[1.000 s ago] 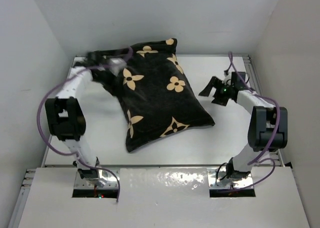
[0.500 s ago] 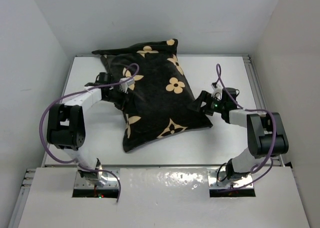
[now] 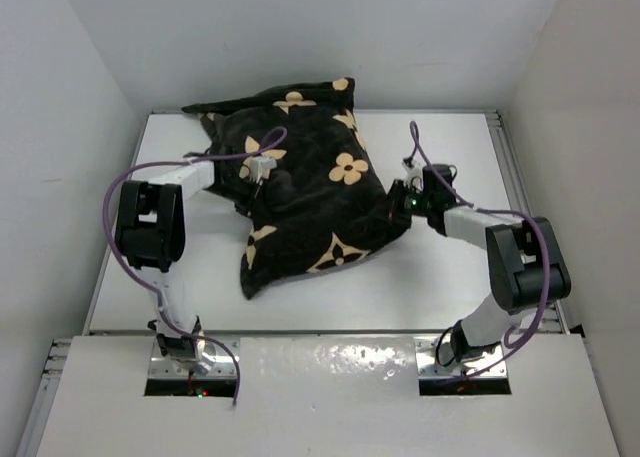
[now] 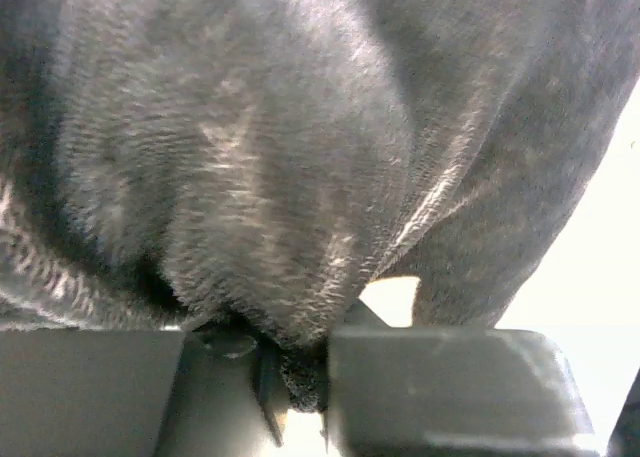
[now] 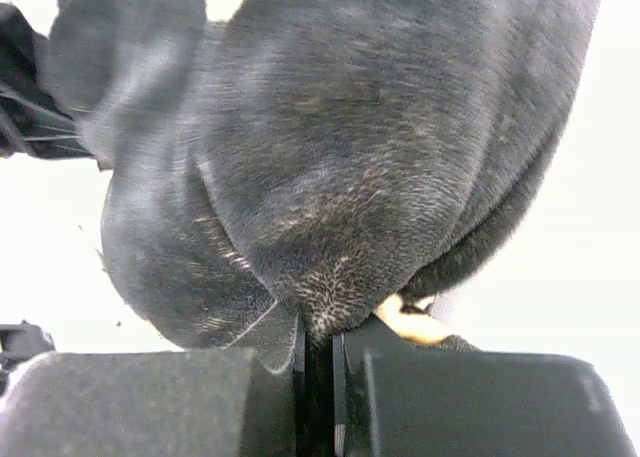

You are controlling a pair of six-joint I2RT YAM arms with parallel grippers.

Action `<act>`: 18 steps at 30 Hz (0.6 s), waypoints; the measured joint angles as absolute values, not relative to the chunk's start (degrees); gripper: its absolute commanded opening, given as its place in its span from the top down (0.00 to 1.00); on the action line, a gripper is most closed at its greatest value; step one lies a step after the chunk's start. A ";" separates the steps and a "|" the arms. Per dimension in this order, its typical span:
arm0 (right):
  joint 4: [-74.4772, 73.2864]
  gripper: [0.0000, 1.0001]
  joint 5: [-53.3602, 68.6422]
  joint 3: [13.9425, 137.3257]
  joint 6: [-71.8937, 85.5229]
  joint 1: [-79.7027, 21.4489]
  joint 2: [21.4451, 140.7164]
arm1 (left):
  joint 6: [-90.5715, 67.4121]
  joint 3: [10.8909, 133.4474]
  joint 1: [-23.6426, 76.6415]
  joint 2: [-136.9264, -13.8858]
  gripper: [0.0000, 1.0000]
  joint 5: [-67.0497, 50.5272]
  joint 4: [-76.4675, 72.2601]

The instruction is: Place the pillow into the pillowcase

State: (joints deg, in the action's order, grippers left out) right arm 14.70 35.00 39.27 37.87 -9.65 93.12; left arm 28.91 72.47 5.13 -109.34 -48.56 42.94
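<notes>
Two grips on one pillowcase [image 3: 310, 202], both new since a second ago.
Left gripper [image 4: 300, 377]: jaws nearly closed on a fold of the black fabric at the case's left edge. Right gripper [image 5: 318, 352]: same, narrow, nipping a fold at the right edge, with a scrap of beige print just beside its fingers. A second ago both stood wide open, the left up at the case's far-left corner, the right close by the case's right edge. Case is now bunched narrower between them, lying diagonally on the table [image 3: 450, 277], far end to near-left corner. It lies mostly flat; the pillow itself is not visible in any view. Count: two arms, two grippers, two purple cables [image 3: 150, 166], one pillowcase.
</notes>
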 measured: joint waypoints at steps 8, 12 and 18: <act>-4.99 1.00 30.24 84.55 36.88 -9.72 93.67 | 30.57 123.94 1.43 -117.32 1.00 -47.07 64.16; -4.82 1.00 29.34 92.12 36.42 -9.52 87.37 | 26.83 131.44 -0.56 -107.18 1.00 -46.19 55.51; -5.58 1.00 27.66 72.82 32.53 -11.49 67.46 | 32.73 111.92 3.90 -85.52 1.00 -40.27 54.48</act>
State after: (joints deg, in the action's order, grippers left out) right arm -5.58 27.66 72.82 32.53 -11.49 67.46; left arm 32.73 111.92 3.90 -85.52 -40.27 54.48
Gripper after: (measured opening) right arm 0.070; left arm 0.080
